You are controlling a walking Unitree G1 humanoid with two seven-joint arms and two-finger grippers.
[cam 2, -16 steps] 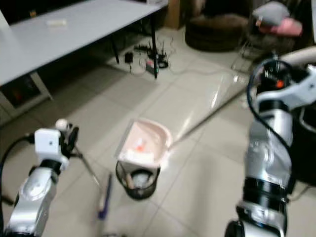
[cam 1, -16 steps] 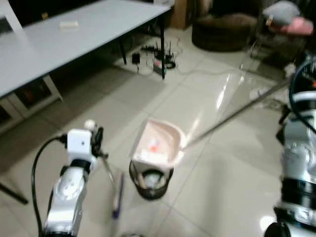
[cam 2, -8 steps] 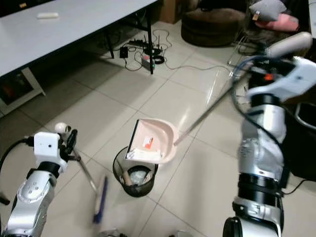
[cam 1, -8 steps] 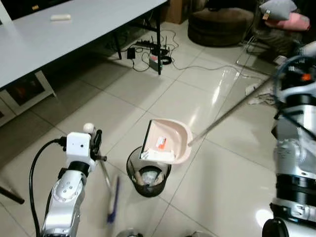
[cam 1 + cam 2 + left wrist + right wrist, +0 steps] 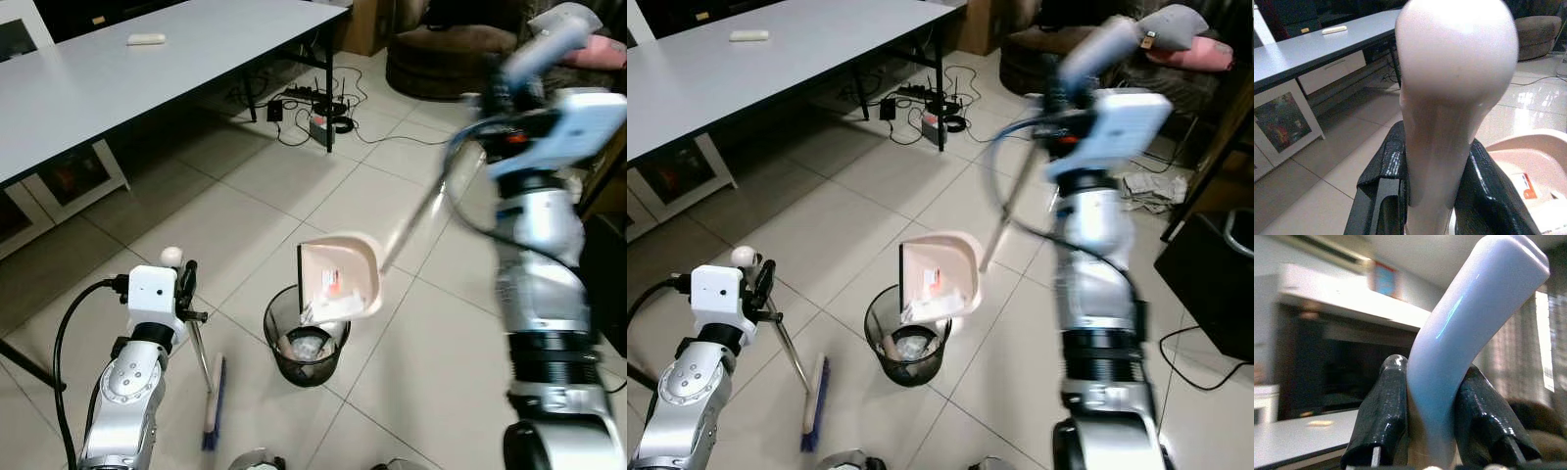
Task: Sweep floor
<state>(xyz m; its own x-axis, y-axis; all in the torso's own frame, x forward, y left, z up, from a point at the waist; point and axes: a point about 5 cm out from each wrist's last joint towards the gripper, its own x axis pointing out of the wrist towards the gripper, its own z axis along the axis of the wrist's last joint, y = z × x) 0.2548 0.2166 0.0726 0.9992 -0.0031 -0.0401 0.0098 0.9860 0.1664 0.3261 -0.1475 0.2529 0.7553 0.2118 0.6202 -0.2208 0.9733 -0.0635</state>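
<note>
Left gripper (image 5: 1432, 196) is clamped on the broom (image 5: 811, 401) handle's pale knob, brush head down on the tiles just left of the bin (image 5: 306, 345). Over the bin, the dustpan (image 5: 338, 277) is tipped steeply, litter sliding toward the mesh rim. Up right, the right gripper (image 5: 1432, 423) squeezes the dustpan's long handle, arm raised high.

Two silver jointed arms carry white camera boxes at the wrists, looping black cables, and glossy black-fingered grippers (image 5: 1430, 196).
</note>
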